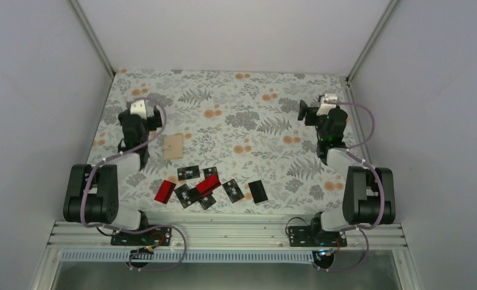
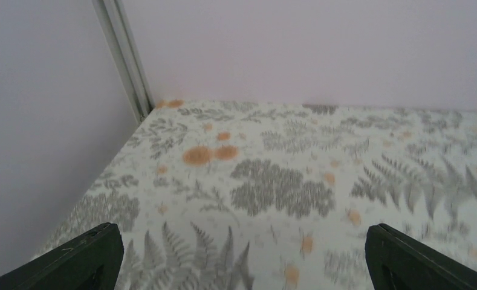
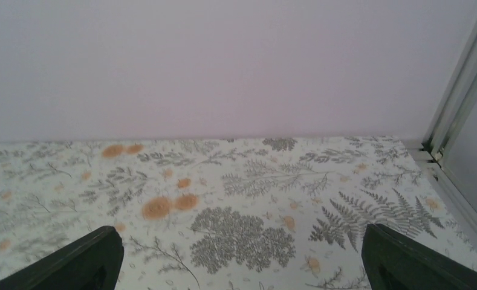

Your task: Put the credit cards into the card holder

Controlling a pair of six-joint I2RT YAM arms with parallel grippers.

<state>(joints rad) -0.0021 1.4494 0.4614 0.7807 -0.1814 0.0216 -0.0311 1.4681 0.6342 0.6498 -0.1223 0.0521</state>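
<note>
L pincer (image 2: 240, 241) & R pincer (image 3: 242, 241) both gaping, empty, facing far wall. Card holder (image 1: 173, 145) sits just beside L arm, long axis near-far; credit cards (image 1: 207, 186) scattered behind, twd bases. L's closer.

both arms reach out over the table, left hand (image 2: 243, 248) and right hand (image 3: 242, 244) spread wide, empty.

text: none legible; credit cards (image 1: 188, 173): white markings too small to read
</note>
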